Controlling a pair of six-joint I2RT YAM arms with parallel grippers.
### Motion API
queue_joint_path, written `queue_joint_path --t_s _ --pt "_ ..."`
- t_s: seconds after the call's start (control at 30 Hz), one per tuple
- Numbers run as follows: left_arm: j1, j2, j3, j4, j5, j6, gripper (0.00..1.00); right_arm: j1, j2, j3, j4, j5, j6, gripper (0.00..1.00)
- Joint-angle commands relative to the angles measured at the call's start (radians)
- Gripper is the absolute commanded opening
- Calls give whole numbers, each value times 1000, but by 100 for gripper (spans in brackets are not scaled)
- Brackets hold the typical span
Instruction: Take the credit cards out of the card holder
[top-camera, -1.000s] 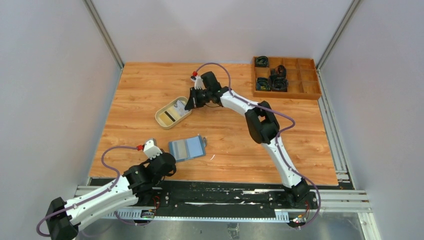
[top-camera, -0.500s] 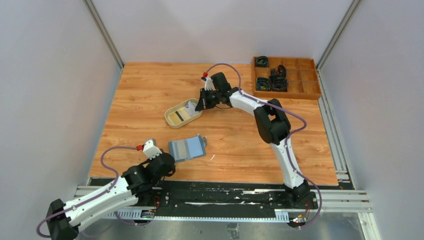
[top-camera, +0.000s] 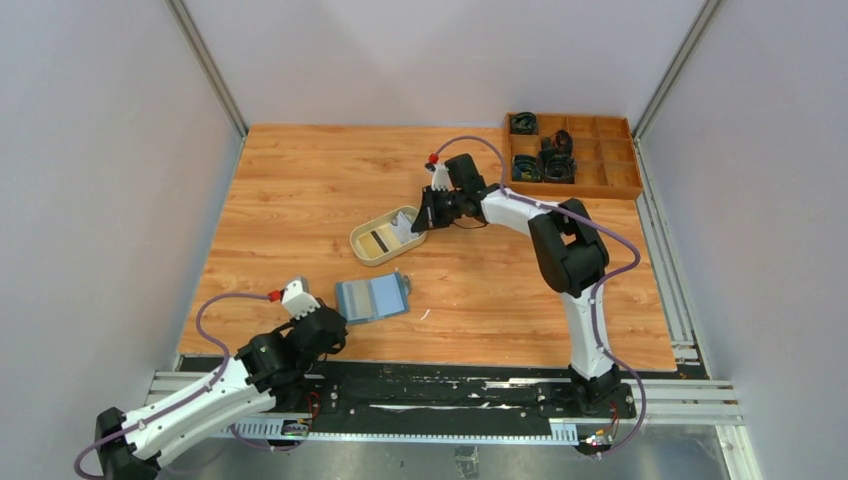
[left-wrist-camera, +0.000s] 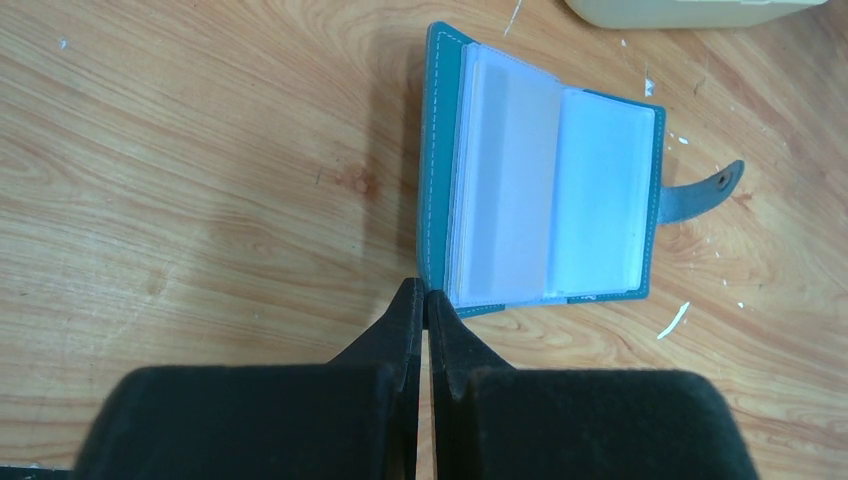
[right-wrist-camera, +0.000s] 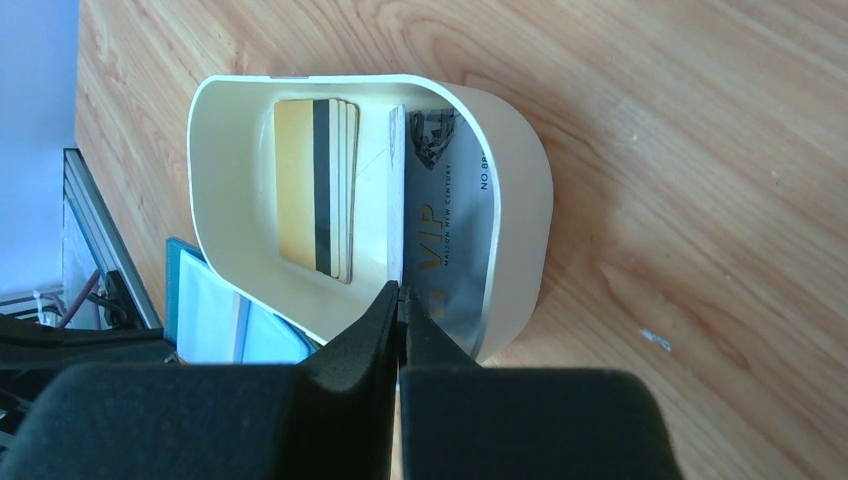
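The teal card holder (top-camera: 372, 298) lies open on the table, its clear slots (left-wrist-camera: 540, 190) facing up and its tab to the right. My left gripper (top-camera: 325, 322) is shut, its tips (left-wrist-camera: 425, 293) at the holder's near left corner. The beige oval tray (top-camera: 353, 240) holds tan cards with a dark stripe (right-wrist-camera: 315, 185). A grey card printed VIP (right-wrist-camera: 450, 220) stands tilted in the tray (right-wrist-camera: 520, 230). My right gripper (top-camera: 425, 215) is shut (right-wrist-camera: 400, 290) on this card's whitish edge. The holder also shows in the right wrist view (right-wrist-camera: 220, 320).
A wooden compartment box (top-camera: 600, 180) with black items stands at the back right. The tray's edge shows at the top of the left wrist view (left-wrist-camera: 690, 10). Grey walls enclose the table on three sides.
My right gripper has moved to the right and slightly nearer, and the beige tray has slid along with it. The left arm has shifted slightly; the card holder stays put.
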Motion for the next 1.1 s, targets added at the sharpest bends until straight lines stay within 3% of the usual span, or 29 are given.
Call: queue_joint_path --t_s 0.0,0.43,0.73,1.07 --pt "8 -56 23 -77 -31 9 0 -12 -19 -76 -38 65 -25 0" --pt "8 77 45 42 20 78 0 -31 -91 -144 -54 131 -31 1" --pt "8 252 89 167 29 138 0 -48 -147 -156 -106 207 -59 39" --pt "12 507 202 360 81 227 0 -75 -210 -203 -181 298 -69 42"
